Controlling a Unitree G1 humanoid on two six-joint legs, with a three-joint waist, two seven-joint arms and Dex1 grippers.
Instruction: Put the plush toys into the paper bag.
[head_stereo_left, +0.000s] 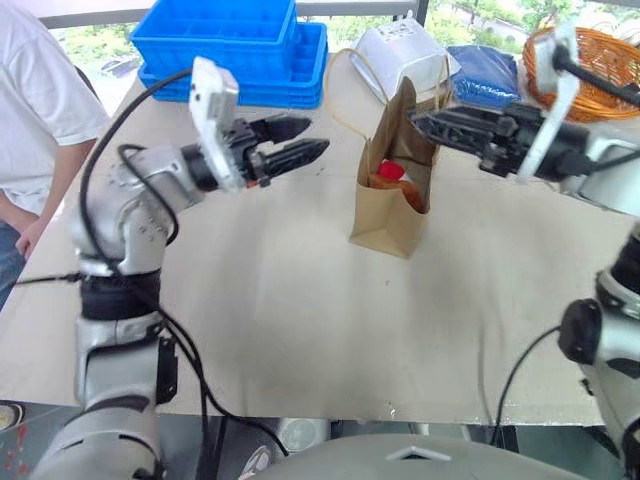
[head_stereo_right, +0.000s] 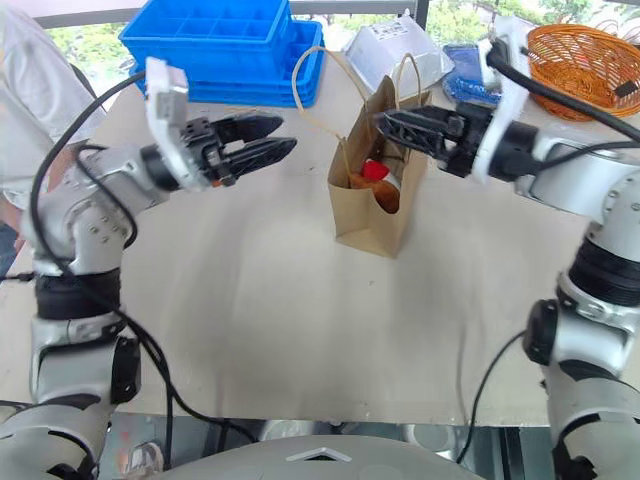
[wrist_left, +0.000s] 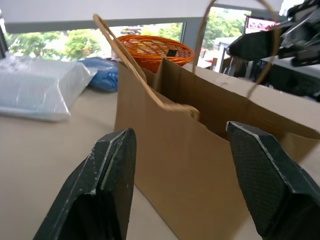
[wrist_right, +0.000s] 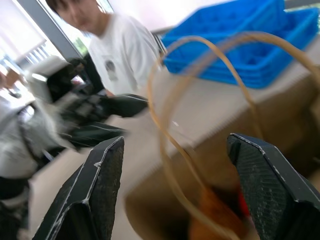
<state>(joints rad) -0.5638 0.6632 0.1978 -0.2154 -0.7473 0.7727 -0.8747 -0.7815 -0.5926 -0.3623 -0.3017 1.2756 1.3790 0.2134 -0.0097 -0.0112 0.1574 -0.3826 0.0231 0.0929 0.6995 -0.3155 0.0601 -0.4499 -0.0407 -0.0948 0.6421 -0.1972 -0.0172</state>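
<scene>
The left claw (head_stereo_left: 300, 140) hung level above the table (head_stereo_left: 280, 300) with its two black fingers spread and nothing between them, pointing toward the paper bag (head_stereo_left: 392, 215), which stood upright just to its right with a clear gap between them. The right claw (head_stereo_right: 392, 128), its fingers likewise parted and empty, hovered at the bag's other side, its tips close to the open mouth and near the looped twine handles (head_stereo_right: 318, 85). Inside the bag lay the plush toys (head_stereo_left: 392, 176), a red tip and a brown shape visible over the rim. Behind the bag sat stacked blue crates (head_stereo_left: 235, 50), a white plastic bag (head_stereo_left: 405, 50) and an orange wicker basket (head_stereo_left: 600, 70). A person in a white shirt (head_stereo_left: 40, 100) stood at the table's left edge.
</scene>
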